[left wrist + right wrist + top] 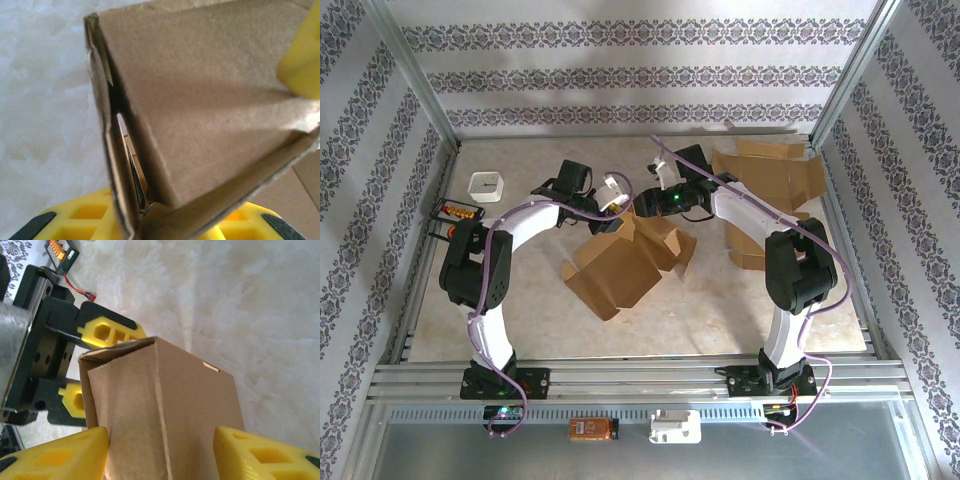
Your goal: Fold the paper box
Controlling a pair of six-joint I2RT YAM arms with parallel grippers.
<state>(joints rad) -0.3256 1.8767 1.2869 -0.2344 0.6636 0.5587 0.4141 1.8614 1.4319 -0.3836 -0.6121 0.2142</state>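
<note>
The brown paper box (620, 268) stands partly folded in the middle of the table, with both grippers at its far top edge. My right gripper (658, 202) has its yellow fingers (60, 455) on either side of a creased box panel (165, 410) and is part open. My left gripper (614, 196) straddles the box's doubled side wall (120, 165). Its yellow fingers (107, 332) stand apart, one above and one below that corner. In the left wrist view the box's inner face (200, 95) hides most of the jaws.
A pile of flat cardboard blanks (772, 172) lies at the back right. A small white cup (485, 186) and an orange-and-black pack (457, 212) sit at the left edge. An orange device (592, 429) and a white block (675, 427) rest on the front rail.
</note>
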